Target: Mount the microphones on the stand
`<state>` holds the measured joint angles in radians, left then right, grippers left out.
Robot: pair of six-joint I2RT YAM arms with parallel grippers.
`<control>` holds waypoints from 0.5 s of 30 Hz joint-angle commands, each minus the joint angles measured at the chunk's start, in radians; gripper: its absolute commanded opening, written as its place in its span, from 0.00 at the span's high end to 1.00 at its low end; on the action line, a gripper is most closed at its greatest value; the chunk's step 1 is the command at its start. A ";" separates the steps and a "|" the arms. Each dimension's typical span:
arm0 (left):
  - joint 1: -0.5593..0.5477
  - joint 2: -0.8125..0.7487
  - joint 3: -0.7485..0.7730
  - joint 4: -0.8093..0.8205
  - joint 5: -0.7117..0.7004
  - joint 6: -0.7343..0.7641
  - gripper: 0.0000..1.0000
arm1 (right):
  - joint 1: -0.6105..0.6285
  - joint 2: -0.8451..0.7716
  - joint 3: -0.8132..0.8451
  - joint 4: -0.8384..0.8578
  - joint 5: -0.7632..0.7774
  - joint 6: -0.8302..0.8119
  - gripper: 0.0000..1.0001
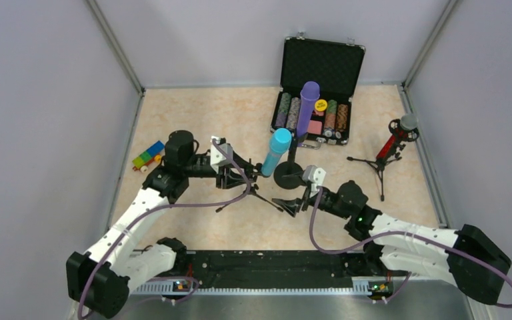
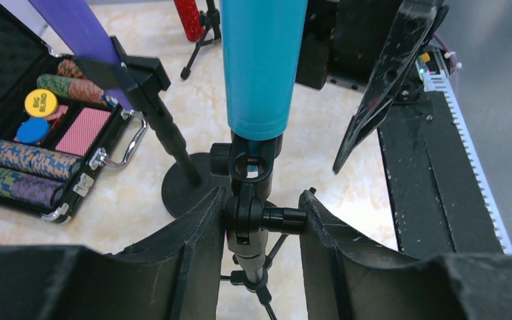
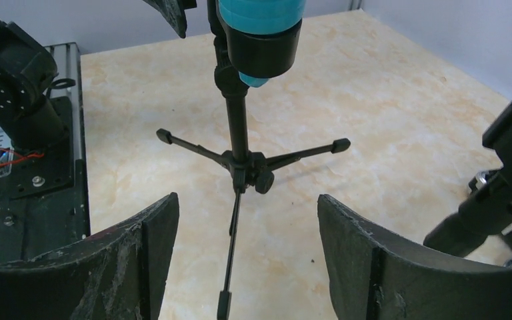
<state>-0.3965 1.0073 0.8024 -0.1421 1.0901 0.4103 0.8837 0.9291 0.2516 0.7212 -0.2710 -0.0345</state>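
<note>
The teal-blue microphone (image 1: pixel 279 151) sits tilted in the clip of a small black tripod stand (image 1: pixel 257 194). My left gripper (image 1: pixel 235 179) is shut on that stand's pivot joint (image 2: pixel 252 217), just below the teal microphone (image 2: pixel 263 60). My right gripper (image 1: pixel 291 205) is open and empty, facing the tripod (image 3: pixel 240 160) from a short way off, with the teal microphone's clip (image 3: pixel 265 47) above. The purple microphone (image 1: pixel 309 105) is clipped on a round-base stand (image 1: pixel 291 175). The glittery red microphone (image 1: pixel 395 139) sits on a tripod at the right.
An open black case of poker chips (image 1: pixel 320 70) lies at the back behind the round-base stand. Coloured toy blocks (image 1: pixel 148 155) lie at the left. A black rail (image 1: pixel 267 267) runs along the near edge. Walls enclose the table.
</note>
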 commanded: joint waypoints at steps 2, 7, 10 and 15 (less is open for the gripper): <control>-0.028 -0.078 0.034 0.240 -0.014 -0.194 1.00 | 0.011 0.073 0.085 0.203 -0.063 0.004 0.26; -0.062 -0.094 0.042 0.314 -0.048 -0.312 1.00 | 0.015 0.133 0.111 0.303 -0.092 0.025 0.27; -0.080 -0.095 0.059 0.322 -0.050 -0.336 1.00 | 0.020 0.166 0.145 0.320 -0.109 0.022 0.28; -0.102 -0.092 0.085 0.320 -0.064 -0.351 1.00 | 0.031 0.224 0.172 0.368 -0.123 0.022 0.30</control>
<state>-0.4835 0.9421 0.8078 0.0536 1.0302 0.1047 0.8963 1.1156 0.3695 0.9817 -0.3576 -0.0185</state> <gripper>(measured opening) 0.458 0.711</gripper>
